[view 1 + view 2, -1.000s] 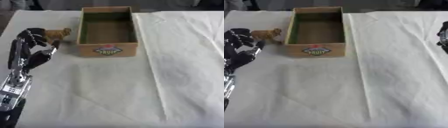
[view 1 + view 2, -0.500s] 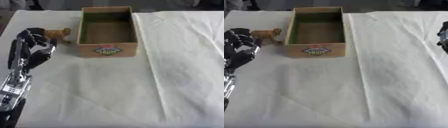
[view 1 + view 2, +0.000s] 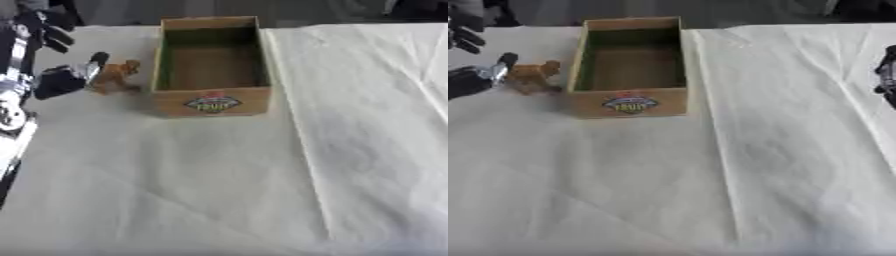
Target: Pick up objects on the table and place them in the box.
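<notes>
A small brown toy animal (image 3: 116, 76) stands on the white cloth just left of the cardboard box (image 3: 211, 102). The box is open at the top, empty, and has a fruit label on its front wall. My left hand (image 3: 58, 80) comes in from the left edge; its thumb (image 3: 94, 65) lies against the toy's left side. Its fingers (image 3: 47, 29) are spread and raised behind, clear of the toy, so the hand is open. Only a dark part of my right hand (image 3: 886, 76) shows, at the right edge.
A white creased cloth (image 3: 227, 185) covers the table. A raised fold (image 3: 297, 125) runs from the box's right side toward the near edge. Dark shapes stand beyond the far table edge.
My left hand has risen a little; its thumb now reaches the toy animal. The box, toy and right hand have not moved.
</notes>
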